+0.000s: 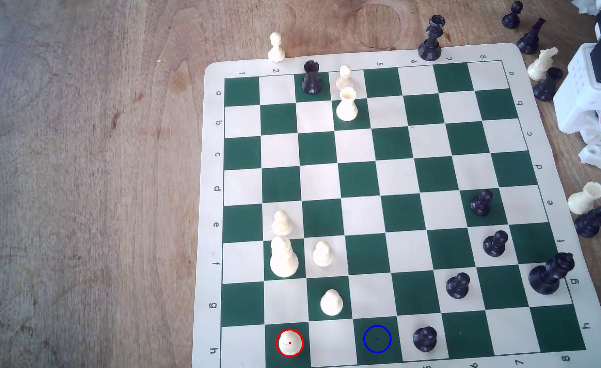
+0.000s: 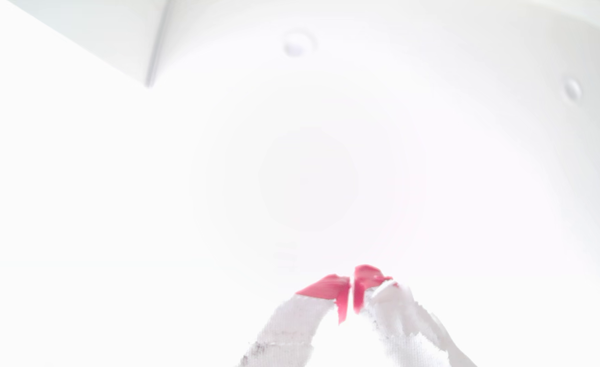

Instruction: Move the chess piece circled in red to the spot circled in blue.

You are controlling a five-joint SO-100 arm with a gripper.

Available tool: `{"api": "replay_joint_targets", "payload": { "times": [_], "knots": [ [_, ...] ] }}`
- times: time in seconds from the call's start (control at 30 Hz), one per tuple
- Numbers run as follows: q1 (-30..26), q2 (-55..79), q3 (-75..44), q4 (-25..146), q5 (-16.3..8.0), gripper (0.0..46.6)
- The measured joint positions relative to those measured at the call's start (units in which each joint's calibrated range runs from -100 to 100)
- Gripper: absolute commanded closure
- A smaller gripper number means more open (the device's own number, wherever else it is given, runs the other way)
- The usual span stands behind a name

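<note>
Pawn (image 1: pixel 289 342) sits ring-marked on its square; gripper (image 2: pixel 351 293) closed, empty.

Row h, exterior view: one empty cream square between the ringed cream pawn (image 1: pixel 289 342) and the blue-ringed green square (image 1: pixel 377 339). Black pawn (image 1: pixel 425 338) just beside that target on the exterior view's right; cream pawn (image 1: pixel 331 302) directly above the gap. Board centre (image 1: pixel 394 177) open, without pieces.
</note>
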Motion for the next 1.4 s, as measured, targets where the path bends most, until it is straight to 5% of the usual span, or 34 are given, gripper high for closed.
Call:
{"api": "replay_joint_targets", "payload": {
  "times": [0.27,0.43,0.63,1.0,1.4],
  "knots": [
    [-11.06,0.0,0.0,29.88,-0.29,46.4],
    [-17.63,0.25,0.0,48.45,2.59,46.4],
    [-26.33,5.61,-2.44,72.03,2.54,46.4],
    [-29.35,35.36,-40.22,111.08,0.63,46.4],
    [-33.7,66.86,-76.28,125.98,-0.68,45.7]
  ]
}}
